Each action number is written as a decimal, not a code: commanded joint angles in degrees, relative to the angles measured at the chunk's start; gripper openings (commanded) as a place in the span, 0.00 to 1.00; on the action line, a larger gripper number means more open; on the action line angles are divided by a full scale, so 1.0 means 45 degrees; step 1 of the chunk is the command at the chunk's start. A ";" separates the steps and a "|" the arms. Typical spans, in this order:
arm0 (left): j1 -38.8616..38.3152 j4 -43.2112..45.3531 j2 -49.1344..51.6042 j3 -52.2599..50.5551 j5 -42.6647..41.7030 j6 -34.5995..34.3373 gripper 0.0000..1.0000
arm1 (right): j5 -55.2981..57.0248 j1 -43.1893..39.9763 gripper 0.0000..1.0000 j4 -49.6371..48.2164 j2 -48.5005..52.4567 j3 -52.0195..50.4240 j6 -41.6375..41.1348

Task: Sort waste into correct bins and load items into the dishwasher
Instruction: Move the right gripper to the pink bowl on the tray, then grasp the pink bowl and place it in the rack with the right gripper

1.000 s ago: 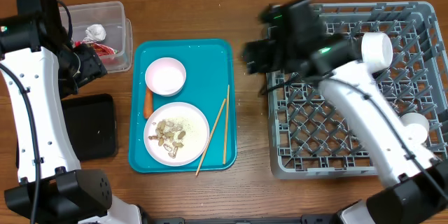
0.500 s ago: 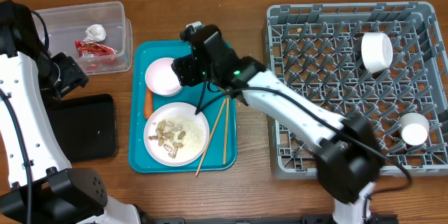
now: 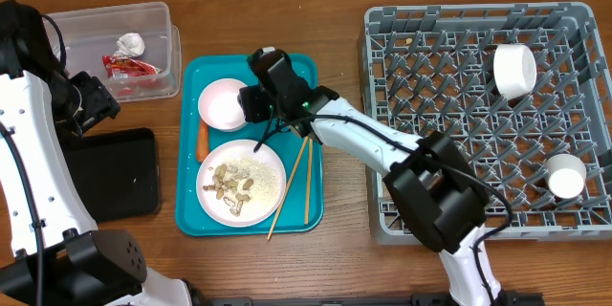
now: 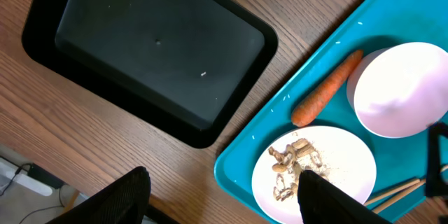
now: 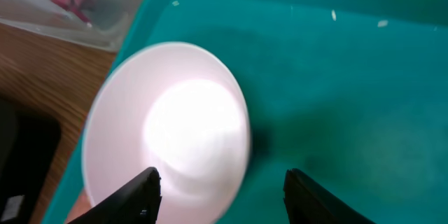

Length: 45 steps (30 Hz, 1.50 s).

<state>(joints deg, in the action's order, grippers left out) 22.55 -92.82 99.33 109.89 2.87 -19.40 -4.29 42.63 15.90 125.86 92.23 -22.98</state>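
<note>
A white bowl (image 3: pixel 224 104), an orange carrot (image 3: pixel 202 140), a white plate (image 3: pixel 263 164) of peanut shells (image 3: pixel 232 184) and wooden chopsticks (image 3: pixel 297 175) lie on the teal tray (image 3: pixel 287 76). My right gripper (image 3: pixel 256 101) is open and low over the bowl's right rim; in the right wrist view its fingers (image 5: pixel 224 196) straddle the rim of the bowl (image 5: pixel 168 147). My left gripper (image 3: pixel 94 103) is open and empty; in the left wrist view (image 4: pixel 224 199) it hangs above the table beside the black tray (image 4: pixel 150 56). The clear tub (image 3: pixel 158 19) holds the red wrapper (image 3: pixel 129 65) and paper ball (image 3: pixel 131 44).
The grey dish rack (image 3: pixel 449 124) stands at the right with a white cup (image 3: pixel 514 69) and a small white cup (image 3: pixel 566 177) in it. The black tray (image 3: pixel 120 172) lies left of the teal tray. My right arm stretches across the teal tray's right side.
My right arm has swung from the dish rack to the teal tray and come down over the white bowl. My left gripper drew away from the clear tub to the left.
</note>
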 commanded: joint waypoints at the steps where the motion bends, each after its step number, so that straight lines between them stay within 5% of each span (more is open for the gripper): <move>1: 0.0078 0.0058 -0.0078 0.0189 0.0117 -0.0180 0.69 | -0.0097 0.0262 0.60 -0.0073 0.0515 0.0151 -0.0287; 4: 0.0078 0.0073 -0.0078 0.0189 0.0117 -0.0180 0.70 | -0.0087 0.0311 0.56 -0.0087 0.0583 0.0151 -0.0287; 10: 0.0073 0.0112 -0.0078 0.0189 0.0117 -0.0175 0.70 | 0.0427 0.0219 0.20 0.0029 0.0583 0.0160 -0.0287; 18: 0.0073 0.0107 -0.0078 0.0189 0.0117 -0.0175 0.70 | 0.1923 -0.0364 0.04 0.0340 -0.0107 0.0204 -0.0185; 26: 0.0073 0.0117 -0.0078 0.0189 0.0117 -0.0175 0.70 | 0.4473 -0.1443 0.04 0.1758 -0.2540 0.0204 0.1457; 35: 0.0068 0.0321 -0.0078 0.0189 0.0112 -0.0175 0.70 | 1.1764 -0.3594 0.04 0.5736 -0.6533 0.0204 0.2603; 45: 0.0068 0.0350 -0.0078 0.0189 0.0015 -0.0180 0.70 | 1.7991 -0.6577 0.04 0.6688 -0.6018 -0.0529 0.2059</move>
<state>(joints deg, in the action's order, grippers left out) 22.55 -91.31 99.33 109.89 2.85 -19.40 61.60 16.12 46.48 96.18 92.03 -11.92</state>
